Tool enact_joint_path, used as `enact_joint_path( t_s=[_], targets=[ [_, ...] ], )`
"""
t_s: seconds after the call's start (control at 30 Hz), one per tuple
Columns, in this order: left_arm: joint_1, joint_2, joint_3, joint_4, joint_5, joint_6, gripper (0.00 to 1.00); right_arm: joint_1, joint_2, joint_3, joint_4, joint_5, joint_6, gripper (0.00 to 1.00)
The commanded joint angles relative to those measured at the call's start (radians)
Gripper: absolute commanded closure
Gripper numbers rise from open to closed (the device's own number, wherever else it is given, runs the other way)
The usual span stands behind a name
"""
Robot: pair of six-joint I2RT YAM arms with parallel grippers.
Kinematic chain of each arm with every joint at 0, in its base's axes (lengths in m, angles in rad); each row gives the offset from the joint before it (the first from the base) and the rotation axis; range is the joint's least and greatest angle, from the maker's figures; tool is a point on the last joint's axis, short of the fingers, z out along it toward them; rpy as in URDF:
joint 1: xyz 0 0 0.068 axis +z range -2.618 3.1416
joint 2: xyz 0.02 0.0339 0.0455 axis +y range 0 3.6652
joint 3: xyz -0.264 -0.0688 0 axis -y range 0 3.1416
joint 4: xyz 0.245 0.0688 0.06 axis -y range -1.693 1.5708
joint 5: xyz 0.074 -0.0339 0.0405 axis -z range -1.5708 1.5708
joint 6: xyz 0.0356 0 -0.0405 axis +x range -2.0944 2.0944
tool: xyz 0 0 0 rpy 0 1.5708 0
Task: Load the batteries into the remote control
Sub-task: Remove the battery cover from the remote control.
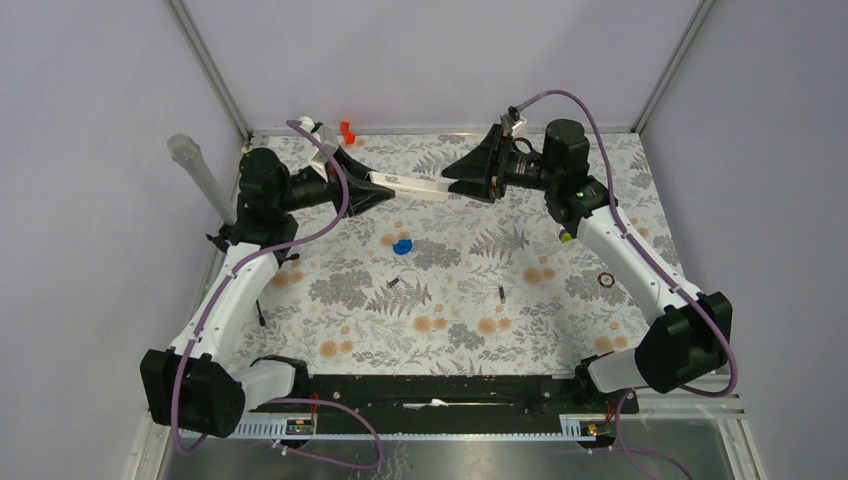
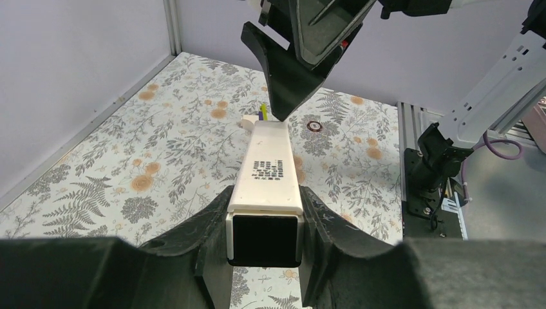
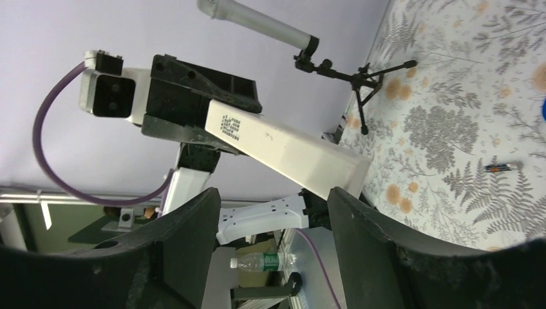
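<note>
The remote control (image 2: 269, 167) is a white bar held off the table, its dark recessed end facing the left wrist camera. My left gripper (image 2: 265, 209) is shut on that end; in the top view it (image 1: 372, 186) holds the remote (image 1: 412, 184) level at the back. My right gripper (image 1: 463, 178) is open, its fingers (image 3: 193, 219) straddling the space just before the remote's far end (image 3: 290, 148), not touching it. Two batteries lie on the table: one (image 1: 394, 282) near the middle and one (image 1: 500, 294) to its right. A battery (image 3: 499, 168) shows in the right wrist view.
A blue blob (image 1: 402, 245) lies below the remote. A small dark ring (image 1: 606, 279) lies at the right. An orange piece (image 1: 347, 131) is at the back wall. A microphone on a tripod (image 1: 215, 200) stands at the left. A yellow-green bit (image 1: 566, 237) lies under the right arm.
</note>
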Motion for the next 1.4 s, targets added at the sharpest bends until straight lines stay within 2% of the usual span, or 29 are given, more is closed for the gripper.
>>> enact_joint_path(
  t_s=[0.0, 0.33, 0.53, 0.73, 0.87, 1.1, 1.23, 1.37],
  targets=[
    [-0.008, -0.019, 0.051, -0.001, -0.023, 0.058, 1.0, 0.002, -0.01, 0.06, -0.117, 0.068, -0.103, 0.28],
    [-0.01, -0.021, 0.059, -0.01, -0.032, 0.065, 1.0, 0.003, -0.019, 0.076, -0.226, 0.156, -0.174, 0.29],
    [-0.018, -0.02, 0.056, 0.015, -0.025, 0.041, 1.0, 0.007, 0.005, 0.045, -0.082, 0.066, -0.08, 0.33],
    [-0.022, -0.02, 0.053, 0.033, -0.027, 0.03, 1.0, 0.017, 0.018, 0.044, -0.034, 0.032, -0.038, 0.41],
    [-0.023, -0.02, 0.052, 0.036, -0.033, 0.03, 1.0, 0.017, 0.022, 0.046, -0.054, 0.029, -0.042, 0.39],
    [-0.023, -0.025, 0.055, 0.037, -0.045, 0.034, 1.0, 0.017, 0.019, 0.076, -0.221, 0.117, -0.146, 0.34],
    [-0.023, -0.026, 0.057, 0.039, -0.043, 0.033, 1.0, 0.022, 0.03, 0.079, -0.221, 0.11, -0.146, 0.33],
    [-0.023, -0.025, 0.057, 0.053, -0.044, 0.023, 1.0, 0.026, 0.039, 0.059, -0.101, 0.04, -0.082, 0.32]
  ],
)
